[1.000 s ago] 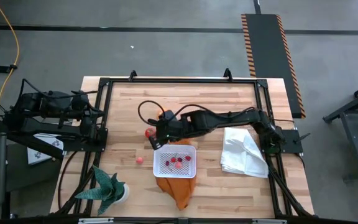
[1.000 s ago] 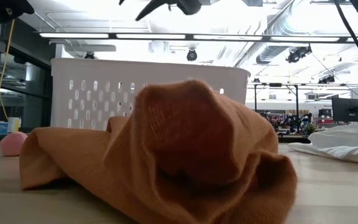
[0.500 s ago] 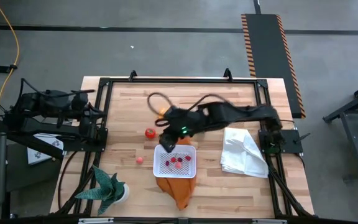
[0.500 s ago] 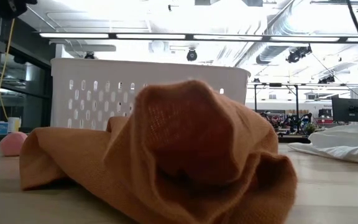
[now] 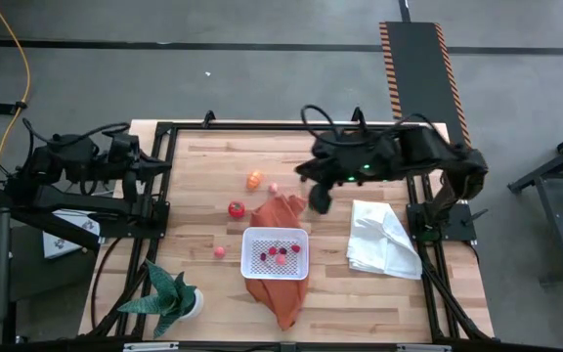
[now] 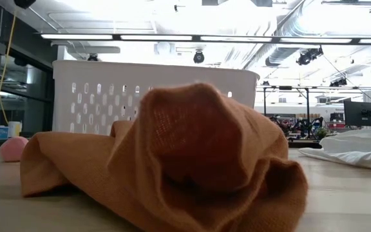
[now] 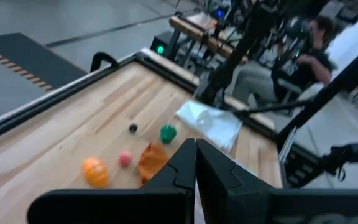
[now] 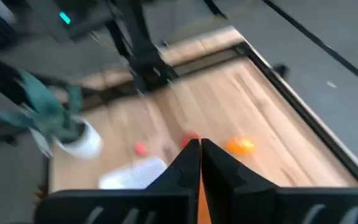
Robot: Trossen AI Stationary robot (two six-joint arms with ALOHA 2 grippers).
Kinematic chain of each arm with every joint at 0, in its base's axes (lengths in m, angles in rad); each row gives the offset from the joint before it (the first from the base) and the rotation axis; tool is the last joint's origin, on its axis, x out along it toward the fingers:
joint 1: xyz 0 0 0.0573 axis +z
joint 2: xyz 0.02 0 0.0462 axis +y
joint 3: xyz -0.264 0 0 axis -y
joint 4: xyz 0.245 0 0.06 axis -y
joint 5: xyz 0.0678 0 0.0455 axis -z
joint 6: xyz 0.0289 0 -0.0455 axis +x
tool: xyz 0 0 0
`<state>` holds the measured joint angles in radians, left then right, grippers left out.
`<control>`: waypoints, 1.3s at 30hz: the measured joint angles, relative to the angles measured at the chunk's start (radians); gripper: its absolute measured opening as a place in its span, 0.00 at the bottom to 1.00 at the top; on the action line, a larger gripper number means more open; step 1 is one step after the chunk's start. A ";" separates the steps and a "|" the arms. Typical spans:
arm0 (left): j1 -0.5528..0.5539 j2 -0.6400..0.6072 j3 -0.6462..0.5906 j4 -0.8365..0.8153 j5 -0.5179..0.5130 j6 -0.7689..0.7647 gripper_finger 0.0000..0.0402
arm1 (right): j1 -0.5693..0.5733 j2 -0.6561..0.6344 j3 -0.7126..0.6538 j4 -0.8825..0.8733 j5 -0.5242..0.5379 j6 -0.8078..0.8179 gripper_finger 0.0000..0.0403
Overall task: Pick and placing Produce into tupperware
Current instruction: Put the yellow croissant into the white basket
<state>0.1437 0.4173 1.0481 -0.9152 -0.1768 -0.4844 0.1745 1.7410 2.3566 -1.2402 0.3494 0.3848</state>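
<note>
I am holding my right fingers (image 5: 318, 202) pressed together, empty, above the surface (image 5: 194, 186). The orange produce (image 5: 254, 179) looks light, rigid, round; I am judging a mid-body pinch best.

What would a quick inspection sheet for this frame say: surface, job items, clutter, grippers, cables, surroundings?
Surface: wooden table inside a black frame.
Job's things: tupperware holds red pieces; orange piece, red piece and pink piece lie loose on the wood.
Clutter: orange cloth under the tupperware, white cloth, potted plant.
Grippers: right gripper shut, empty, raised beside the white cloth; left gripper shut, rising at the table's left edge.
Cables: yellow cable on the floor.
Surroundings: striped floor mat; seated person beyond the table.
</note>
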 joint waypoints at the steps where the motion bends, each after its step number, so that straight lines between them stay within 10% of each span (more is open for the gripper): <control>1: 0.000 0.003 0.000 0.013 0.000 -0.003 0.00 | 0.001 -0.011 0.000 -0.047 0.014 -0.001 0.01; 8: 0.000 0.033 0.000 0.111 0.001 -0.018 0.00 | 0.006 -0.060 -0.007 -0.332 0.119 0.000 0.00; 16: 0.000 0.101 0.000 0.150 0.001 -0.019 0.00 | -0.021 -0.234 -0.270 -0.265 0.137 -0.044 0.00; 29: 0.001 0.263 0.000 0.167 0.001 0.006 0.00 | -0.103 -0.736 -1.183 0.406 -0.041 0.205 0.00; 39: 0.082 0.456 0.203 0.034 -0.007 0.101 0.00 | -0.174 -0.747 -1.474 0.730 -0.196 0.292 0.00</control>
<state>0.2252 0.8733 1.2508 -0.8807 -0.1841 -0.3831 0.0009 0.9936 0.8825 -0.5099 0.1531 0.6769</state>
